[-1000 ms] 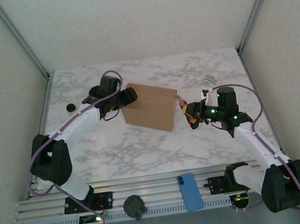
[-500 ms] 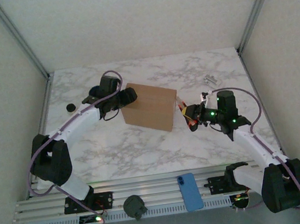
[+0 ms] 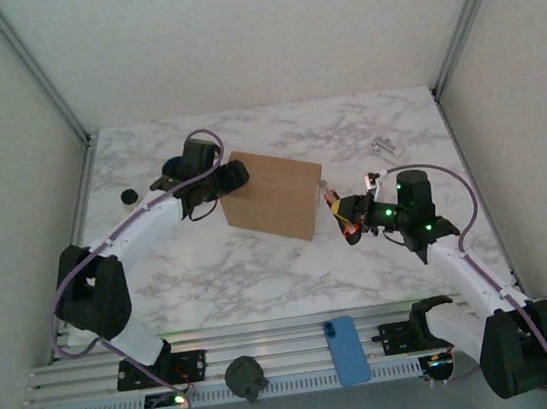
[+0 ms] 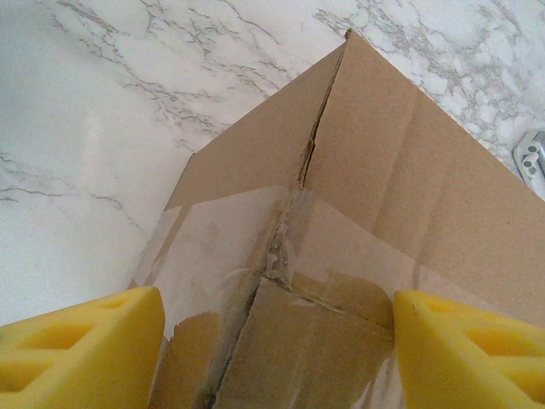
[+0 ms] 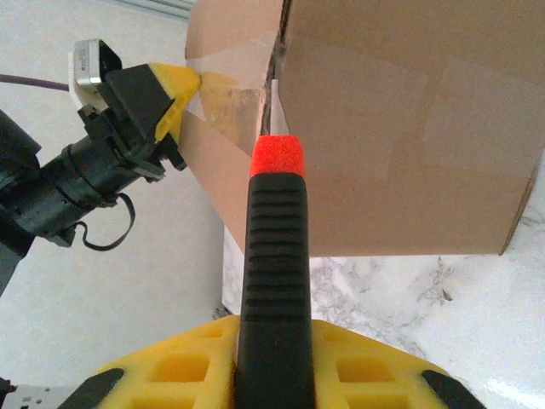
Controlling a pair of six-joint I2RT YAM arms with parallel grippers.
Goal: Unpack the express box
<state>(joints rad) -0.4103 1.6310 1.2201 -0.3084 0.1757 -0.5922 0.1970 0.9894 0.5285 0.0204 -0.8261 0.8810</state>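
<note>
Plain brown cardboard express box point(image 3: 274, 194): left gripper point(image 4: 272, 341) spread astride taped end; right gripper point(image 3: 351, 216) pinching black red-tipped tool point(image 5: 274, 221), best drawn shallowly along the seam.

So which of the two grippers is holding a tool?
The right gripper: it is shut on a black-handled tool with a red tip, pointed at the cardboard box. The left gripper holds the box, its yellow fingers gripping the taped end.

Overhead camera looks down; wrist cameras closely share the box point(image 3: 273, 196)
</note>
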